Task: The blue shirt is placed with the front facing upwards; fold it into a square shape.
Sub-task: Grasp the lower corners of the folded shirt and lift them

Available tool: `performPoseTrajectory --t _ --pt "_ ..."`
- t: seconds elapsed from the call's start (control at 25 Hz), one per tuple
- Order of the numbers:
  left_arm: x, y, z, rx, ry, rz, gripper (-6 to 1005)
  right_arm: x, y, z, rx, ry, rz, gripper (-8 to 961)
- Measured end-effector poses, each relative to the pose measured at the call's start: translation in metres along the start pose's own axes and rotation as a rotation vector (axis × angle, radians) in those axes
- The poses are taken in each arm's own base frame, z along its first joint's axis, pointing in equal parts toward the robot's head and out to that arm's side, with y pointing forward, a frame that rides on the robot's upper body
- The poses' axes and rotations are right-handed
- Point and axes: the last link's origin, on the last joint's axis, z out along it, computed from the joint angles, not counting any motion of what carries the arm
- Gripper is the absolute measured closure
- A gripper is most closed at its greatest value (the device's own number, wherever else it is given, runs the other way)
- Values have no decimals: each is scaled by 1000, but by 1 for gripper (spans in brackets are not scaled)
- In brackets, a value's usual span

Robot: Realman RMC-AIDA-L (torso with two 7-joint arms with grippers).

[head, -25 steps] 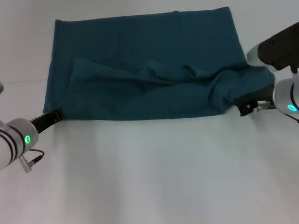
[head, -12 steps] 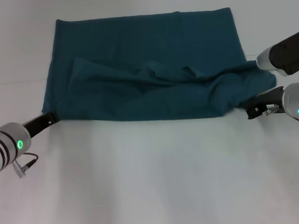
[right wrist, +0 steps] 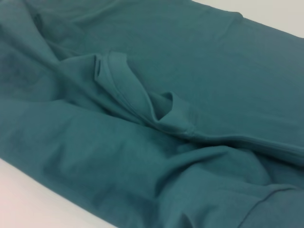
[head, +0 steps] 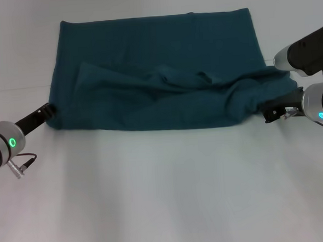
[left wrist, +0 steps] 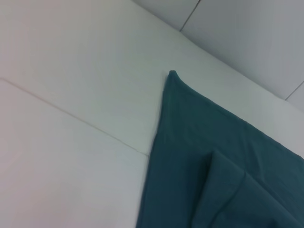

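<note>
A: Starting from the left, what was there?

B: The left gripper (head: 46, 112) sat low on the white table (head: 166, 197), its tip right at the near left corner of the blue shirt (head: 158, 72). Whether its fingers were apart or pinched on cloth I could not tell; its own wrist view showed only the shirt's edge and a far corner, no fingers.

A: And the shirt itself?

B: It lay across the far half of the table as a wide band, the far edge straight, with a rumpled ridge running through the middle and a hemmed flap bunched up there. No lettering showed.

A: The right side?

B: The right gripper (head: 274, 113) was just beside the near right corner, where the cloth humped up. Its fingers' state was also unclear.

A: So how should the fold have gone?

B: I judged both corners needed a firm pinch through every layer, then an even lift at matching height, keeping the near edge taut so the middle ridge pulled flat before it was laid over.
</note>
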Motion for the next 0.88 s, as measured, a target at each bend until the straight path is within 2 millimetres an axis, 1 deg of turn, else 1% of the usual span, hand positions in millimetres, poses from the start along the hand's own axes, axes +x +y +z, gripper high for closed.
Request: performPoseTrajectory --t 0.24,0.48,0.72,0.8,0.88 --pt "-2 -2 5 4 -28 -35 653 -1 -2 0 6 -3 -9 928" --pt "-1 -2 5 4 -30 -36 502 -1 -2 1 5 -2 -8 928" --pt "-2 -7 6 18 -31 -69 262 0 -2 2 6 0 -9 928" --pt "-5 -8 7 25 -43 -83 98 0 -2 3 6 1 -9 928" --pt "-9 -8 10 32 -59 -92 98 -1 -1 3 6 0 -10 928"
